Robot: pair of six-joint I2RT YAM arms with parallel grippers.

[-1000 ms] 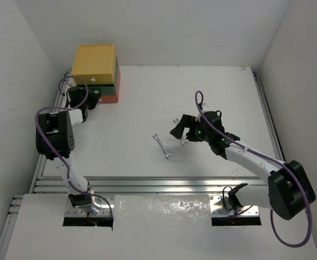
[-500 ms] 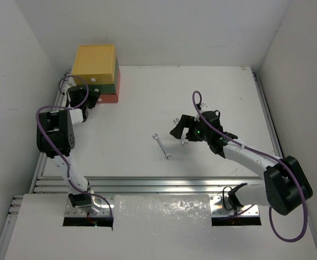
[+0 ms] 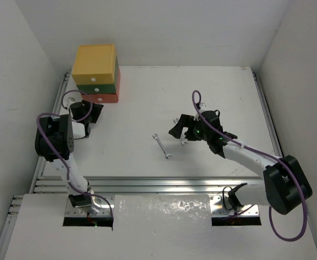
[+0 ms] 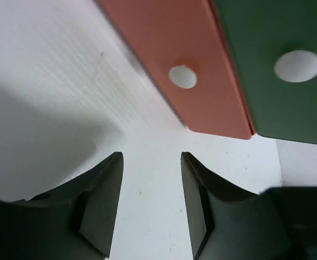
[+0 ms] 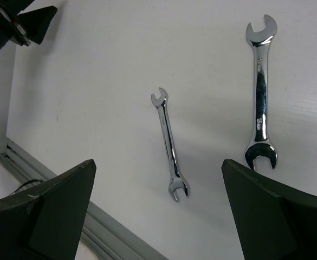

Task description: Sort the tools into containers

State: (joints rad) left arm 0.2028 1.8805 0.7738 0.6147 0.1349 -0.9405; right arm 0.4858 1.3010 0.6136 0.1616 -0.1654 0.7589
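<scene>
From above, the closed stacked drawers (image 3: 96, 70) stand far left, with the left gripper (image 3: 89, 110) just before them. Its wrist view shows the jaws partly apart and empty, facing the knob (image 4: 182, 76) of the red-orange drawer (image 4: 163, 38), probably to pull it. The right wrist view shows the right gripper (image 5: 157, 165) spread wide and empty over the small wrench (image 5: 170, 143), likely lining up a pick.

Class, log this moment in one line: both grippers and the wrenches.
left gripper: open, empty, facing red drawer | right gripper: open, empty, over wrench and second wrench | both flat on table
</scene>
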